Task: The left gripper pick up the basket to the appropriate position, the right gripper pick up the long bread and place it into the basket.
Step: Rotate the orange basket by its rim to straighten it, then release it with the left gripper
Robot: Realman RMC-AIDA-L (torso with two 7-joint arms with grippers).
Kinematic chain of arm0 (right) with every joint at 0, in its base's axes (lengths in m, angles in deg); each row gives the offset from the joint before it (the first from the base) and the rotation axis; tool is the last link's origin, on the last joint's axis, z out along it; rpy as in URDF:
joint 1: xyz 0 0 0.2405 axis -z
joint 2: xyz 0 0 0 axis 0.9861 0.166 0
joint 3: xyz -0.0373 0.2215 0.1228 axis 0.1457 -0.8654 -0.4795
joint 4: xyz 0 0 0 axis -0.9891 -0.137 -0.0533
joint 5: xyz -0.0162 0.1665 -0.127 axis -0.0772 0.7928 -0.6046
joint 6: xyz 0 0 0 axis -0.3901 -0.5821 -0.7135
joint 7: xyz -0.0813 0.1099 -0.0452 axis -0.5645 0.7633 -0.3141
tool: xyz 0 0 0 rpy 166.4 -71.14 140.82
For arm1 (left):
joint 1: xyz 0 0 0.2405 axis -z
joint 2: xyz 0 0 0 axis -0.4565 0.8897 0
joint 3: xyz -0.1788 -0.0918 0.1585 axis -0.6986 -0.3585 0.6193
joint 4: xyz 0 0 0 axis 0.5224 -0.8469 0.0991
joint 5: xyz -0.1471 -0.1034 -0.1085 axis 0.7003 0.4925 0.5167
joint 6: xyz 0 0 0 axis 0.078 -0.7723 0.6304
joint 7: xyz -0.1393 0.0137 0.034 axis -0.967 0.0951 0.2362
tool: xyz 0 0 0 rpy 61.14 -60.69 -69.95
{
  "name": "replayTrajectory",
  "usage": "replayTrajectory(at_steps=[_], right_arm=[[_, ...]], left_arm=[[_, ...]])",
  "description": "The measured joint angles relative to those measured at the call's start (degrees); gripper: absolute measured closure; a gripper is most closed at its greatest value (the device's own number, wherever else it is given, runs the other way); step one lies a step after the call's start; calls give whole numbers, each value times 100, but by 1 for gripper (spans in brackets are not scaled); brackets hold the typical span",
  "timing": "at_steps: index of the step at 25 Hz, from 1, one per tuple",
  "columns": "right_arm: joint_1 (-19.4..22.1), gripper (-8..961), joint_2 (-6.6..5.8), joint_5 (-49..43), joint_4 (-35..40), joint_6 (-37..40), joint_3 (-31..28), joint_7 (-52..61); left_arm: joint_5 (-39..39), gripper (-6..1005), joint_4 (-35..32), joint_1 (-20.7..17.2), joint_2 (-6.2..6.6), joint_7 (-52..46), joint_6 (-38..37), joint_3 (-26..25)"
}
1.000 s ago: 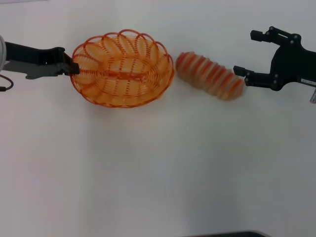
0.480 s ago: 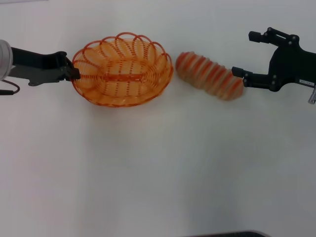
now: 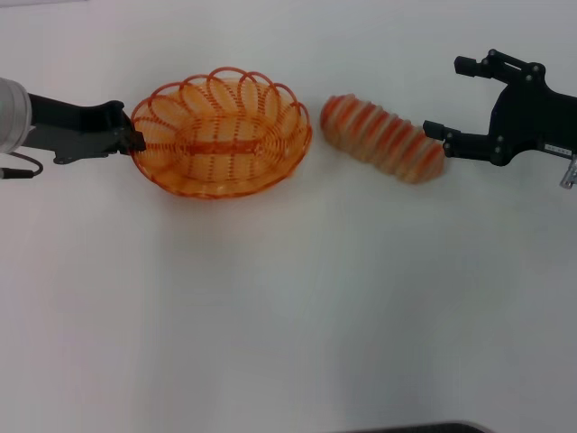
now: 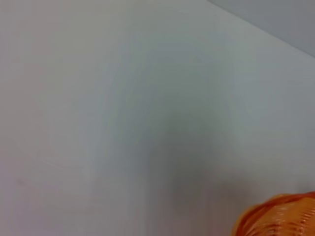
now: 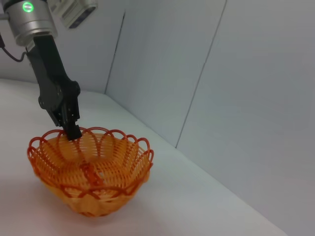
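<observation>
The orange wire basket [image 3: 221,135] sits at the far left of the white table, its rim loops also showing in the right wrist view [image 5: 91,174] and one corner in the left wrist view [image 4: 283,216]. My left gripper [image 3: 135,138] is shut on the basket's left rim, and from across the table the left gripper [image 5: 72,129] is seen clamped on a rim loop from above. The long bread [image 3: 383,138], tan with orange-red stripes, lies just right of the basket. My right gripper [image 3: 451,97] is open at the bread's right end, one fingertip [image 3: 436,129] close to the loaf.
Bare white tabletop [image 3: 288,307] fills the near half of the head view. Grey wall panels [image 5: 206,73] stand behind the table. A dark edge [image 3: 415,428] shows at the bottom of the head view.
The left arm has come down a little, and the basket it holds has tipped so it looks flatter. The right gripper has not moved. The bread has not moved.
</observation>
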Motion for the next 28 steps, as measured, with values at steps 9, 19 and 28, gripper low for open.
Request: replayTrajectory(at_steps=[9,19,28], right_arm=[[-8,73,0,0,0,1,-3,-22],[-27,73,0,0,-1,1,-4,-22],[-23,73,0,0,-1,5,-20,-21]], left_arm=[[-9,901,125,21,22,-9,109,7],[-14,824,129,0,23,-51,71,7],[22,476,84,-19,37,-29,21,-61]])
